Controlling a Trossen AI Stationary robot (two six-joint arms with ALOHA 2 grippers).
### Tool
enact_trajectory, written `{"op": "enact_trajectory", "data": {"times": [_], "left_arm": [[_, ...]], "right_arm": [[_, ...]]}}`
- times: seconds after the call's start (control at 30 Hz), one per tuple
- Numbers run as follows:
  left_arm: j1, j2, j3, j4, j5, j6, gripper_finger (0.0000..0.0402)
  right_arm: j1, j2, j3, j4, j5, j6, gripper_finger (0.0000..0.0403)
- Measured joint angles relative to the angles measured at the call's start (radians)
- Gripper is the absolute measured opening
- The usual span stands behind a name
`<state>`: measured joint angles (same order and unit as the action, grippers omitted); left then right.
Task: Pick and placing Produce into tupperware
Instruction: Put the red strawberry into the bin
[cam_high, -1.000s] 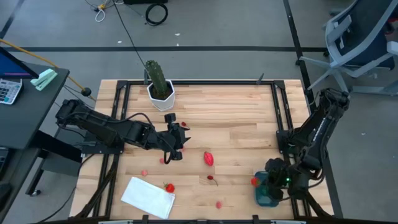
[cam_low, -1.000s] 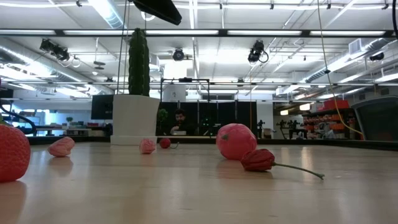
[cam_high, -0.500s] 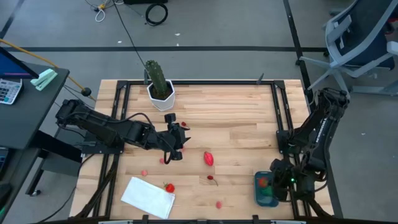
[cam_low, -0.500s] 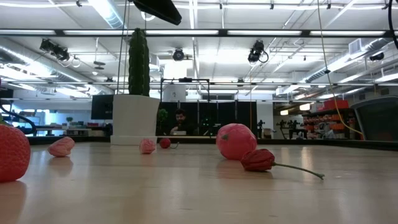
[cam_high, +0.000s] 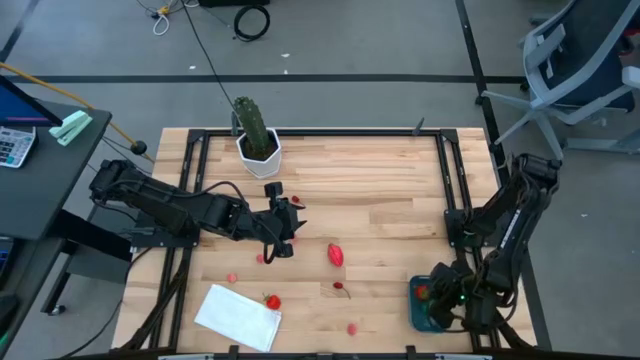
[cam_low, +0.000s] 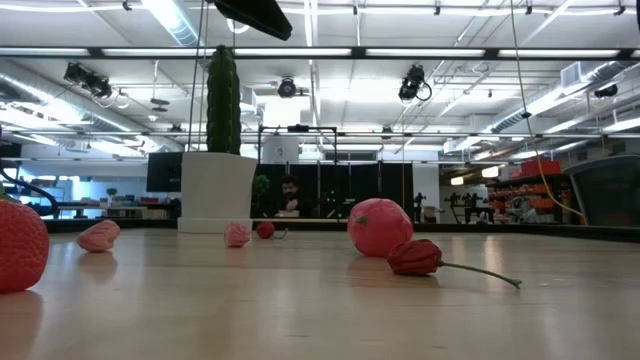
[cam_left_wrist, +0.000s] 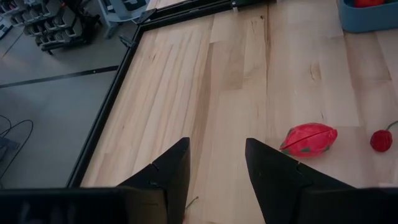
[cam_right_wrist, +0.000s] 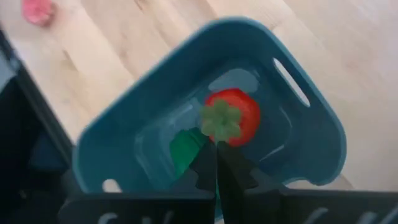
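High view: right gripper (cam_high: 437, 305) hides most of tupperware (cam_high: 416, 311) (strawberry (cam_right_wrist: 231, 117) inside).

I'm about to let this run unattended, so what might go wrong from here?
1. The right hand is shut on the strawberry's thin green top above the tupperware; a grip that slight may slip early.
2. The tupperware sits near the table's edge, so a nudge might push it off.
3. The left hand hovers open, with much produce left scattered, like the red fruit.

blue tub (cam_left_wrist: 368, 15): cut off by the edge
strawberry (cam_low: 20, 245): half out of the picture
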<state>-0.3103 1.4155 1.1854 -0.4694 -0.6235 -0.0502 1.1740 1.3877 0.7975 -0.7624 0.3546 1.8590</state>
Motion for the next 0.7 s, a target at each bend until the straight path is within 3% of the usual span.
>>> {"op": "enact_trajectory", "data": {"times": [0.3, 0.57, 0.7], "left_arm": [[0.0, 0.0, 0.0, 0.0, 0.0, -0.027, 0.0162], [0.0, 0.0, 0.0, 0.0, 0.0, -0.043, 0.0162], [0.0, 0.0, 0.0, 0.0, 0.0, -0.043, 0.0163]], "right_arm": [[0.0, 0.064, 0.0, 0.01, 0.005, -0.02, 0.0014], [-0.05, 0.06, 0.0, 0.015, 0.053, -0.004, 0.0064], [-0.088, 0.051, 0.0, 0.021, 0.001, -0.049, 0.0088]]}}
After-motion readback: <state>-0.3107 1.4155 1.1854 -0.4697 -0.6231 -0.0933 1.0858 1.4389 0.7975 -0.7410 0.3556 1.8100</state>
